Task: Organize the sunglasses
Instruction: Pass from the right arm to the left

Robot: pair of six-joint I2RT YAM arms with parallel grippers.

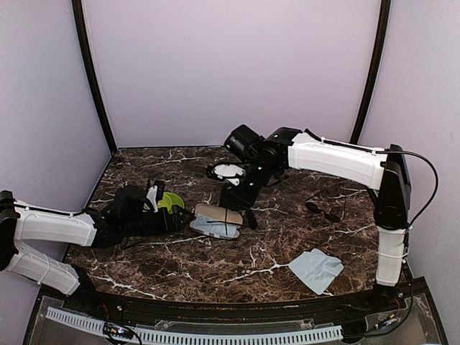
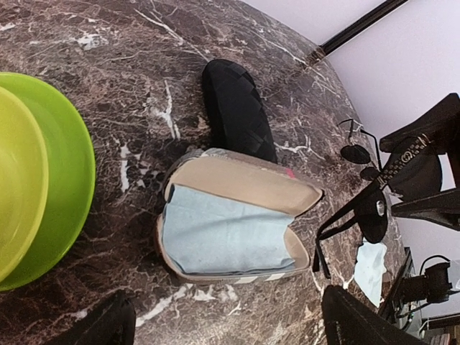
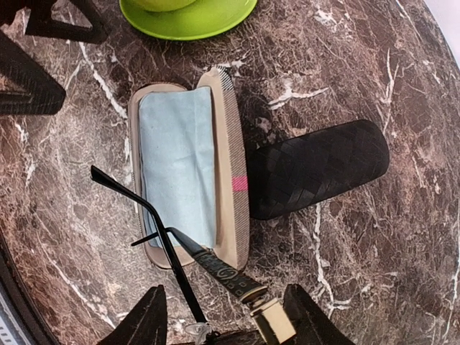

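My right gripper is shut on a pair of sunglasses with black patterned temples. It holds them just above the end of an open tan striped case that is lined with a light blue cloth. The temple tips hang over the case's end, and the pair also shows in the left wrist view. The second pair of sunglasses, with round lenses, lies on the table to the right. My left gripper is open and empty, just left of the open case.
A closed black woven case lies right behind the open case. A green bowl sits beside my left gripper. A loose light blue cloth lies at the front right.
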